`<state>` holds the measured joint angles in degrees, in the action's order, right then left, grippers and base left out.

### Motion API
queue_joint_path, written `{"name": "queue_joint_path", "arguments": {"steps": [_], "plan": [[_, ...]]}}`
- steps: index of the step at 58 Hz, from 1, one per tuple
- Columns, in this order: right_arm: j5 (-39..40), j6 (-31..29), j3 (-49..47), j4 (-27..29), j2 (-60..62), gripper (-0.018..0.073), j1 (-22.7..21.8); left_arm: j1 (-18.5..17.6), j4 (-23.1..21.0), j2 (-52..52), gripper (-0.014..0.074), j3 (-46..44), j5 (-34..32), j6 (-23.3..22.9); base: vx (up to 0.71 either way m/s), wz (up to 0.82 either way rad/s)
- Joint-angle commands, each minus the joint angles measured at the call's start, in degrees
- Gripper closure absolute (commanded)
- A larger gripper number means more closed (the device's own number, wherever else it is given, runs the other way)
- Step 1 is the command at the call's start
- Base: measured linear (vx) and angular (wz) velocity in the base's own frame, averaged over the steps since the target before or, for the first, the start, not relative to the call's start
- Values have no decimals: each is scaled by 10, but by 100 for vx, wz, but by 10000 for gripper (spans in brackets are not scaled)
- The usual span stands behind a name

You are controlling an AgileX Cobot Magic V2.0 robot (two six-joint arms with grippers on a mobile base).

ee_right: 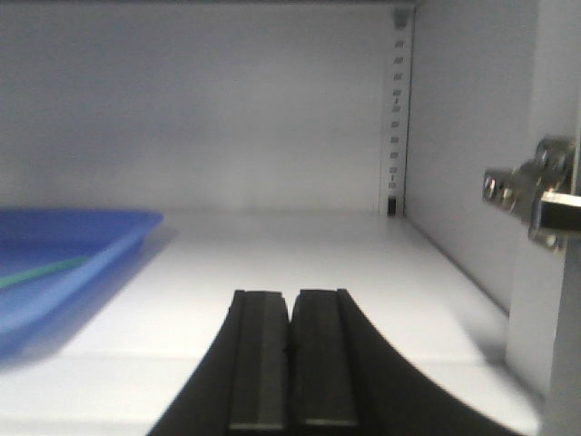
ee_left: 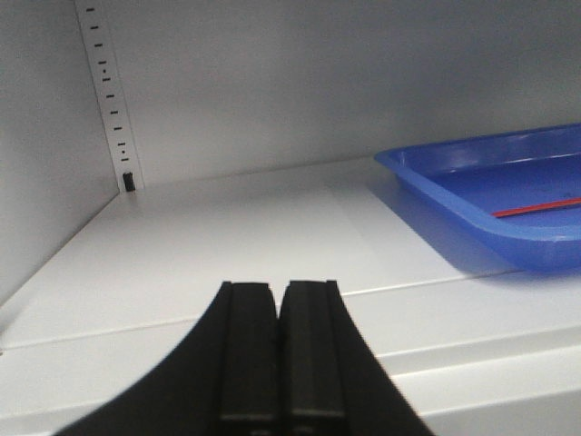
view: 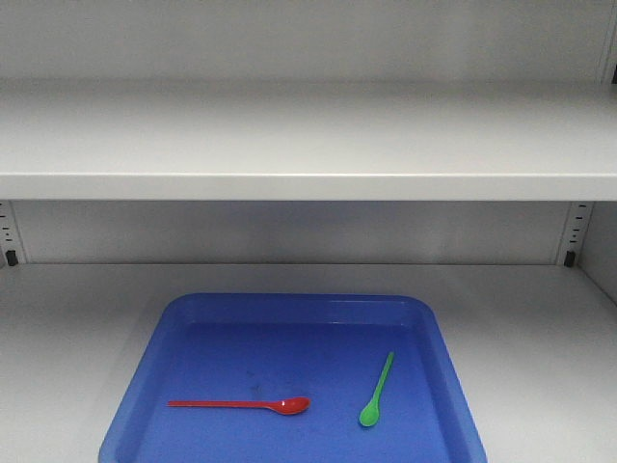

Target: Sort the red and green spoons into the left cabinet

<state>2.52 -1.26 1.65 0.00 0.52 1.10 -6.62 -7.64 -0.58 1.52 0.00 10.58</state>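
On the cabinet's (view: 289, 145) lower shelf sat a blue tray (view: 202, 328). The red spoon (view: 246, 404) lay flat in it, bowl toward 3 o'clock. The green spoon (view: 376, 391) lay apart at its 3 o'clock, bowl toward 6. The left gripper (ee_left: 277, 350) and right gripper (ee_right: 291, 350) hung at the shelf's front edge, jaws pressed together, gripping nothing.

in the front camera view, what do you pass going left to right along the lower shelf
Left slotted upright → left rim of the blue tray → red spoon → green spoon → right slotted upright.
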Motion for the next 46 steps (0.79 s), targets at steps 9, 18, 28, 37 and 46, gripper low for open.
{"name": "queue_joint_path", "arguments": {"steps": [9, 18, 28, 37, 46], "plan": [[-7, -4, 5, -3, 8, 562, 0, 1, -6, -11, 597, 9, -49, -4, 0, 0], [-7, -4, 5, -3, 8, 562, 0, 1, -6, -11, 597, 9, -49, -4, 0, 0], [-7, -4, 5, -3, 8, 562, 0, 1, -6, -11, 597, 9, -49, -4, 0, 0], [-7, -4, 5, -3, 8, 562, 0, 1, -6, -11, 597, 9, -49, -4, 0, 0], [-7, -4, 5, -3, 8, 562, 0, 1, -6, -11, 597, 9, -49, -4, 0, 0]]}}
